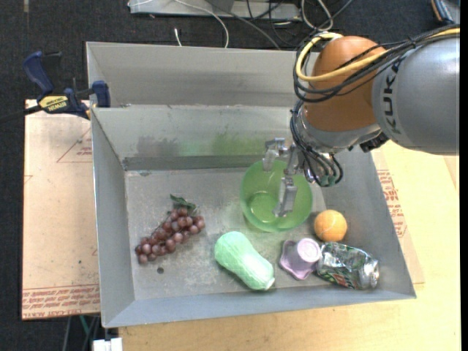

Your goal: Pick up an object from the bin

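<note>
The gripper (281, 190) hangs over the green translucent bowl (257, 205), right of centre in the bin (110, 196). Its 2 fingers stand apart, 1 inside the bowl and 1 at its far rim. That rim seems to lie between them, so the move is probably straight down.

Grapes (170, 234), a green bowl (257, 205) and an orange (330, 225) lie in the grey bin (110, 210). A pale gourd (243, 261), purple cup (300, 259) and crushed can (349, 266) line its front.

Translucent green bowl (257, 205), orange ball (330, 225) (purple grapes (170, 234))
</note>
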You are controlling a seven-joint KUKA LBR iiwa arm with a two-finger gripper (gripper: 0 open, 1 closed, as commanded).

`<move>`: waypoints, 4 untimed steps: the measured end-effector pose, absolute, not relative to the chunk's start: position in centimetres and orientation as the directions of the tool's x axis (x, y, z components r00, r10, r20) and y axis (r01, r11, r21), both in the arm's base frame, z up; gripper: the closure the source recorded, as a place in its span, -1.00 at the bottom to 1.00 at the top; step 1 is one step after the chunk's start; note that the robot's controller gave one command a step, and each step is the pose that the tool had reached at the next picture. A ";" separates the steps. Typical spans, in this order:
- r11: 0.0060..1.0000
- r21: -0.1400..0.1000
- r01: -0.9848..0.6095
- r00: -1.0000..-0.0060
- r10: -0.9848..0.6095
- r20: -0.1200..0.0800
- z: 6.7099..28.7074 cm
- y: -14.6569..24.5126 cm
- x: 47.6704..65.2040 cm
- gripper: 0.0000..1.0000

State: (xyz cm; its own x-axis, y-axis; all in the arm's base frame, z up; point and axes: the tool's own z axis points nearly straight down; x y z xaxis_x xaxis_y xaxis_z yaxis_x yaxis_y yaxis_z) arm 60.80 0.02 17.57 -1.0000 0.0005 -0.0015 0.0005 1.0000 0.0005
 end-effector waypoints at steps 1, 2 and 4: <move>1.000 0.001 0.000 -1.000 0.000 -0.001 17.6 0.0 60.8 -1.00; 1.000 0.002 0.024 -1.000 0.024 -0.005 18.8 0.1 61.1 1.00; 0.965 0.001 -0.263 -0.965 -0.263 -0.003 16.8 -3.2 57.2 1.00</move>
State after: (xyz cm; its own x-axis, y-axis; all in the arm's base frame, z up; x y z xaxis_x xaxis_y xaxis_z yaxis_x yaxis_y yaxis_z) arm 57.20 -3.17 16.80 -0.9648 -0.2630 -0.0030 -0.2630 0.9648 0.0010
